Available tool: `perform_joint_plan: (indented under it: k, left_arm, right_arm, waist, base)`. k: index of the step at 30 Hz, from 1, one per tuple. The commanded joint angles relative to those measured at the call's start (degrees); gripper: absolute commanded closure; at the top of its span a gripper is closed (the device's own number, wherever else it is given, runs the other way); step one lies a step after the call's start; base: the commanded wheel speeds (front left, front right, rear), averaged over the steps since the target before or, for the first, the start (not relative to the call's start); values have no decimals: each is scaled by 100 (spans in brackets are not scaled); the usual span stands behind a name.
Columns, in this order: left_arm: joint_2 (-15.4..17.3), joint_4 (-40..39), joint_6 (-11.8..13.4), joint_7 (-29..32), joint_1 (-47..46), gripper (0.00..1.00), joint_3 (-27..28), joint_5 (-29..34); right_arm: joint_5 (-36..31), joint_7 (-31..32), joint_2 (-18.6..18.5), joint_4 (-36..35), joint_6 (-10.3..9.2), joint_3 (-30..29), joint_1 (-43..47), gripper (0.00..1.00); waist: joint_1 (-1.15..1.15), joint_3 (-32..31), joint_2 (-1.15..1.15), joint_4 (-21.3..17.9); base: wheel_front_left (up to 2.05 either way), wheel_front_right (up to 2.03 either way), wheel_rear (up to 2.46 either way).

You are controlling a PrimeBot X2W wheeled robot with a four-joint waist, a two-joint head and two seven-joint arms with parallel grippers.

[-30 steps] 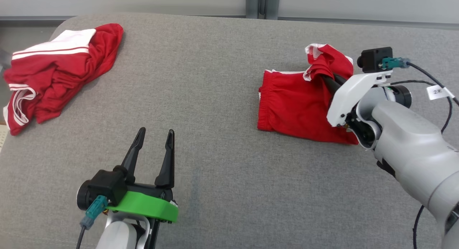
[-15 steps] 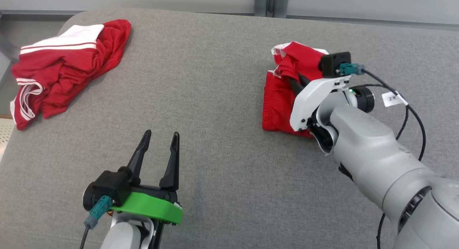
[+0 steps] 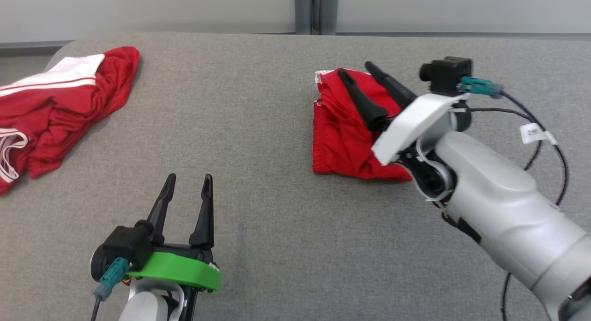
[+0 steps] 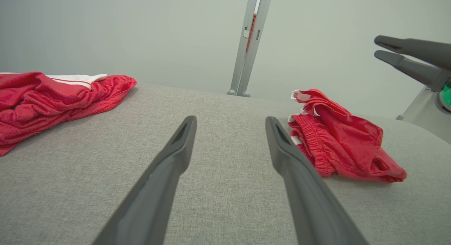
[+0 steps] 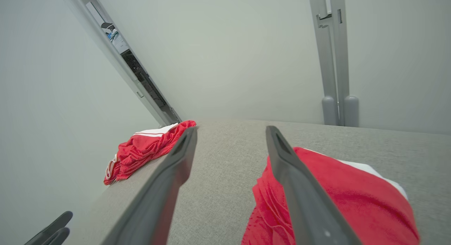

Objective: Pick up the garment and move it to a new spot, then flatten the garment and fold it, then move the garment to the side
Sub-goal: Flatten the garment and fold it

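Observation:
A small folded red garment [image 3: 341,141] with white trim lies on the grey table's right half, also in the left wrist view [image 4: 345,146] and the right wrist view [image 5: 338,199]. My right gripper [image 3: 355,68] hangs open well above it, fingers apart and holding nothing; from its own camera [image 5: 232,129] the cloth lies under the right finger. The left wrist view catches that gripper [image 4: 377,46] raised at the far right. My left gripper [image 3: 190,177] rests open near the front left, empty [image 4: 230,118].
A second red and white garment pile [image 3: 60,104] is heaped at the table's far left corner [image 4: 53,97]. The grey padded table [image 3: 258,104] ends at a pale wall with a metal post [image 3: 316,11] behind it.
My right gripper carried the garment's upper fold leftward over the rest, then let go and now stands open above it. The head camera shifted. The left gripper stayed put.

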Motion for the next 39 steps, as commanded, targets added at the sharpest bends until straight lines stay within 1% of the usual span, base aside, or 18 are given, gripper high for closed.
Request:
perform_joint_plan:
  k: [1,3,6,9,11,13,14,20,24,26,29,32,35,37,39]
  left_arm:
    - [10,-31,-14,-2,118,0,50,52]
    - [9,-82,-14,-2,140,0,74,84]
    - [9,-160,-14,-2,172,0,87,110]
    - [9,-212,-14,-2,210,0,95,123]
    - [10,-242,-14,-2,203,0,103,134]
    - [10,-259,-14,-2,150,0,85,125]
    - [9,-265,-14,-2,116,0,69,117]
    - [9,-228,-14,-2,-64,0,18,64]
    - [9,-194,-14,-2,-142,0,37,37]
    - [9,-179,-14,-2,-179,0,43,4]
    - [9,-171,-14,-2,-186,0,73,-12]
    - [9,-161,-14,-2,-145,0,97,-33]
    - [9,-145,-14,-2,-78,0,115,-46]
    - [10,-162,-14,-1,-42,0,149,-17]
    - [10,-195,-14,-2,3,0,216,54]
  right_arm:
    - [-269,-14,-220,-229,-6,-293,261,0]
    - [-723,-14,-513,-389,-7,-745,585,0]
    - [-1358,-14,-699,-422,-4,-1426,1035,0]
    - [-1874,-15,-668,-316,-4,-1993,1426,0]
    - [-2090,-14,-508,-203,-4,-2211,1629,0]
    - [-2242,-15,-411,41,-4,-2343,1693,76]
    - [-2255,-15,-333,162,-5,-2374,1686,100]
    - [-2313,167,139,1214,-4,-2104,1263,100]
    - [-2131,281,444,1608,-4,-1770,1072,100]
    - [-2034,282,589,1615,-4,-1516,1026,100]
    - [-1897,167,718,1422,-4,-1144,1052,100]
    - [-1715,62,800,1060,-4,-752,1188,100]
    - [-1566,5,729,658,-4,-438,1298,100]
    - [-1531,-22,557,302,-6,-492,1318,100]
    - [-1662,-14,373,-165,-6,-806,1443,100]
  waist:
    - [0,-169,0,-175]
    - [0,-225,0,-217]
    - [0,-274,0,-252]
    - [0,-262,0,-260]
    - [0,-221,0,-250]
    - [0,-165,0,-211]
    - [0,-138,0,-189]
    - [0,88,0,58]
    - [0,216,0,253]
    - [0,249,0,326]
    - [0,263,0,369]
    - [0,243,0,357]
    - [0,163,0,294]
    - [0,91,0,224]
    - [0,-2,0,131]
  base:
    - [0,0,0]
    - [0,0,0]
    - [0,0,0]
    - [0,0,0]
    - [0,0,0]
    - [0,0,0]
    - [0,0,0]
    - [0,0,0]
    - [0,0,0]
    - [0,0,0]
    - [0,0,0]
    - [0,0,0]
    - [0,0,0]
    - [0,0,0]
    - [0,0,0]
